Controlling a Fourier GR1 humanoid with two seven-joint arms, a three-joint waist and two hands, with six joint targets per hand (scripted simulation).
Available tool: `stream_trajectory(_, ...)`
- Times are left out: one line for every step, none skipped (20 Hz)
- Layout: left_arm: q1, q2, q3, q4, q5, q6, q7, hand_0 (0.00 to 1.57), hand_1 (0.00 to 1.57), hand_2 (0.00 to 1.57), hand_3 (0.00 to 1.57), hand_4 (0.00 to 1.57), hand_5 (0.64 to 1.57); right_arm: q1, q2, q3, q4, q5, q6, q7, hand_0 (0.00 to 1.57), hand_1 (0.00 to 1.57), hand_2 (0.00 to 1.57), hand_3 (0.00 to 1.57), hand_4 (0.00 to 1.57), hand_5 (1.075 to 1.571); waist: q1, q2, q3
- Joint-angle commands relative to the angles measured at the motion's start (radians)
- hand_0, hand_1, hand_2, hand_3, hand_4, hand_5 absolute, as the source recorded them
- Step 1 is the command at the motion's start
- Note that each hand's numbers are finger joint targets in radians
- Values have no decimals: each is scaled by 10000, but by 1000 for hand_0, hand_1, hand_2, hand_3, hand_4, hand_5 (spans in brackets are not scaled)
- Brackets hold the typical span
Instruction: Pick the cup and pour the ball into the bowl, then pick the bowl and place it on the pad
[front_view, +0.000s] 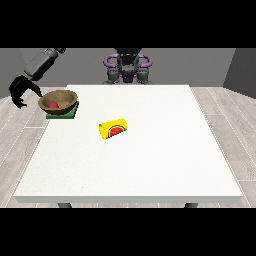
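Note:
A brown bowl (58, 100) sits on a green pad (63, 111) near the table's left edge, tilted a little. A red ball (53, 105) lies inside the bowl. A yellow cup (114, 129) with a watermelon picture lies on its side near the table's middle. The hand at the view's left (21, 90) hangs just left of the bowl, beyond the table edge, with its fingers spread and pointing down, holding nothing. No second hand shows at the view's right.
The white table (150, 160) spreads wide to the right and front of the cup. The robot's torso (127, 67) stands behind the far edge. The grey forearm (42, 62) reaches down from the upper left.

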Motion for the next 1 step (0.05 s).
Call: stream_trajectory(310, -336, -229, -60, -160, 213, -34, 0, 0, 0, 0, 0, 1515, -475, -535, -140, -19, -226, 365, 823, 134, 134, 280, 375, 0, 1467, 0, -552, -3)
